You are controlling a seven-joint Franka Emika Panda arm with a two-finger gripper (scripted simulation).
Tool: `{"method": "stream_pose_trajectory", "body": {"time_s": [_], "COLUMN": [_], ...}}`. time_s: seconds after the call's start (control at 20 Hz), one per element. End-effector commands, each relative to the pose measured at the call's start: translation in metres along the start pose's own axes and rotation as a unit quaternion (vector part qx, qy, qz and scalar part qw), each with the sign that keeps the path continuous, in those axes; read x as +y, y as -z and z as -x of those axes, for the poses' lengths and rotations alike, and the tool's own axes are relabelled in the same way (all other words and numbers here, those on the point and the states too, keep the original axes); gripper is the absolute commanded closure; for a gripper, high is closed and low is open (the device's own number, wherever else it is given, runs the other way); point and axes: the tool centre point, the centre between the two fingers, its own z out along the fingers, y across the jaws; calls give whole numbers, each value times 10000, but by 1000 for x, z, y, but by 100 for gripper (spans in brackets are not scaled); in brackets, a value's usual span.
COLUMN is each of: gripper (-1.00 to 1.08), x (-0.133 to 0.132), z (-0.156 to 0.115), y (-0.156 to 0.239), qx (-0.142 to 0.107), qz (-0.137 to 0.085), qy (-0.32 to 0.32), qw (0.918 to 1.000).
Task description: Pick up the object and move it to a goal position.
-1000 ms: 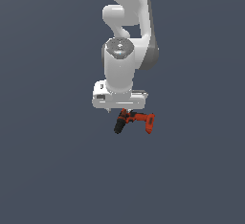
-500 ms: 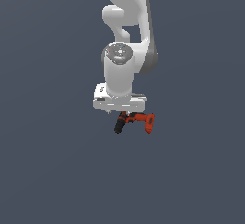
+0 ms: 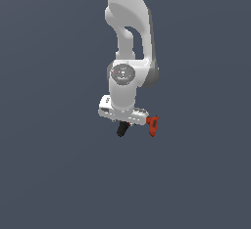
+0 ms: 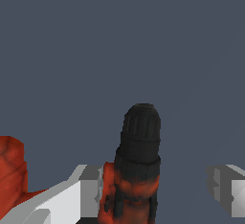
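The toy drill [image 3: 152, 125] lies under the white gripper [image 4: 155, 189], black chuck [image 4: 140, 139] pointing away from the wrist camera; one finger [image 4: 88, 189] touches its red body, the other stands apart, so whether it is pinched cannot be told. Carrying it well probably calls for slow, level travel. Open, featureless grey surrounds the arm on all sides
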Motion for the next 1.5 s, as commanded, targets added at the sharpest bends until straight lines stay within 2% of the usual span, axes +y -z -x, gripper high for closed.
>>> {"method": "stream_pose_trajectory", "body": {"time_s": [0.0,0.4,0.7,1.2,1.25,1.45], "gripper": [-60,-60,-60,-60,108,108], "x": [-1,-1,-1,-1,-1,-1], "z": [0,1,1,2,2,2], "y": [-14,-38,-41,-69,-69,-69], "qx": [-15,-41,-46,-42,-42,-42], "qz": [1,10,11,11,11,11], "qy": [-221,-574,-567,-589,-589,-589], "qw": [9998,9983,9984,9983,9983,9983]}}
